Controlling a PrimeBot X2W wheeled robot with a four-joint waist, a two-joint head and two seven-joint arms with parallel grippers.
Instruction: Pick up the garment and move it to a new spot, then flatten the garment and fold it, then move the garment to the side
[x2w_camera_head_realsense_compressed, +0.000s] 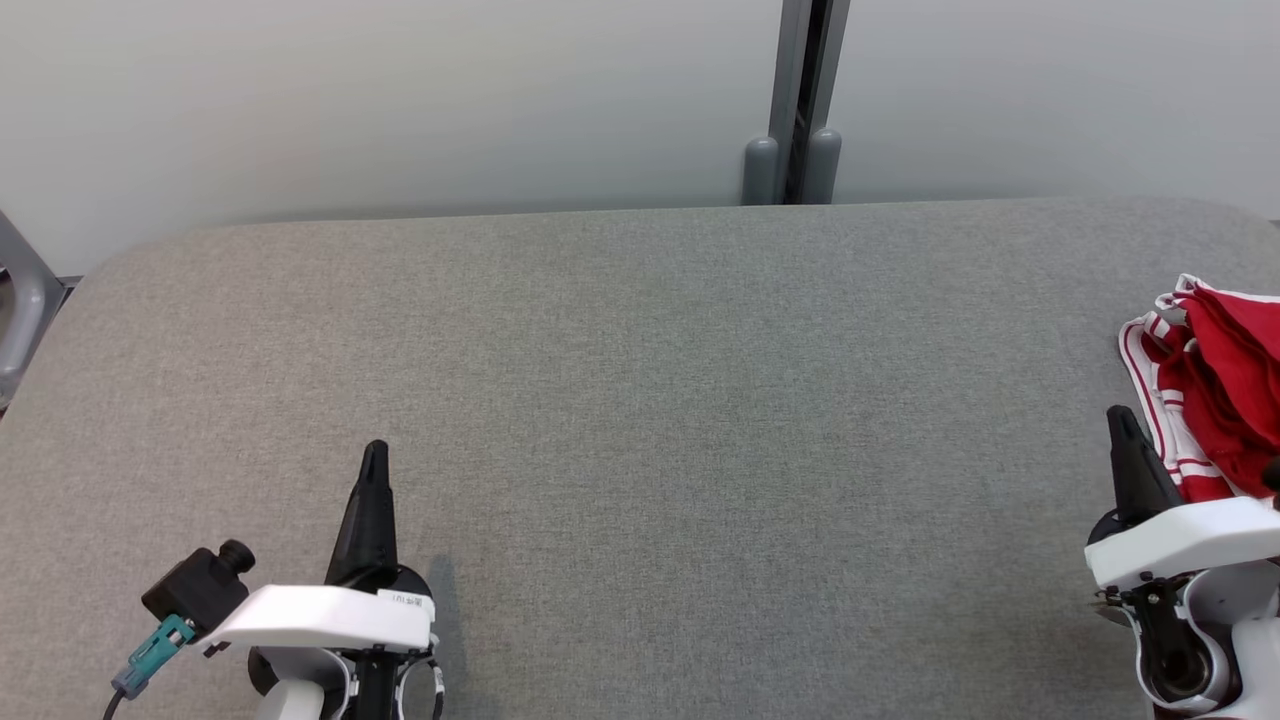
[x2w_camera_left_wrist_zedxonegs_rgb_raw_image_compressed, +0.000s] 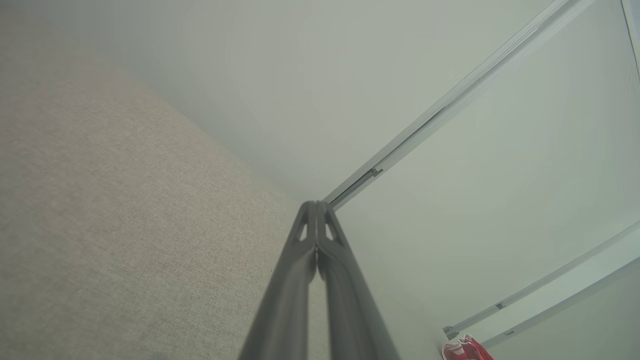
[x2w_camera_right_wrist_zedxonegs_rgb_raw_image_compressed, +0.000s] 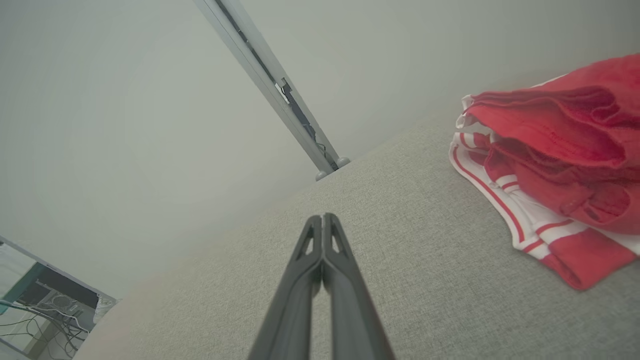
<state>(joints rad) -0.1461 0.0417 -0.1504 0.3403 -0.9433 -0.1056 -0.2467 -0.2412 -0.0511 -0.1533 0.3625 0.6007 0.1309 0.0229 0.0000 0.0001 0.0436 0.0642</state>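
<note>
As both point forward, the left end effector (x2w_camera_head_realsense_compressed: 374, 452) and right end effector (x2w_camera_head_realsense_compressed: 1119, 417) are pressed together, empty

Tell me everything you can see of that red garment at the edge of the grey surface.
The garment is red cloth with white bands and thin red stripes along its edges, soft and knit-looking. It lies bunched in loose layers, not flattened, at the right side of the grey fabric-covered surface, partly cut off by the head view's edge. It rests on that surface; the right tool, shut, stands close beside it, not touching.
</note>
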